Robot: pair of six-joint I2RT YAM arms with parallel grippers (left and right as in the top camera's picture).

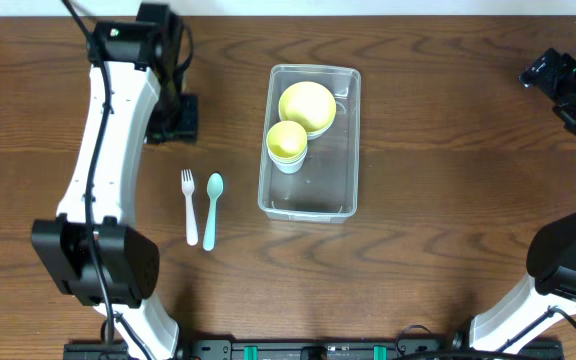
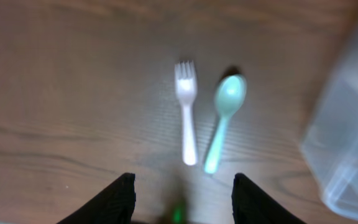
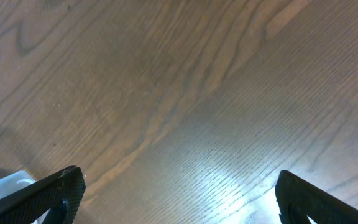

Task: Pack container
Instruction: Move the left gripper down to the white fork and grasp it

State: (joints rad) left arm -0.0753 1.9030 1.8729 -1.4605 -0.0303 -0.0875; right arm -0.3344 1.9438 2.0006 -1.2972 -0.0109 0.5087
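The clear plastic container (image 1: 309,204) stands at the table's middle. It holds a yellow-green bowl (image 1: 307,106) and a yellow-green cup (image 1: 287,143). A white fork (image 1: 189,205) and a teal spoon (image 1: 212,208) lie side by side on the table left of it; both also show in the left wrist view, fork (image 2: 186,118) and spoon (image 2: 225,118). My left gripper (image 2: 182,196) is open and empty, hovering above the table behind the cutlery, seen in the overhead view (image 1: 173,118). My right gripper (image 3: 179,199) is open and empty over bare wood at the far right (image 1: 568,90).
The container's corner (image 2: 347,137) shows at the right of the left wrist view, and a small piece of it (image 3: 2,186) at the lower left of the right wrist view. The arm bases stand at the table's front left and front right.
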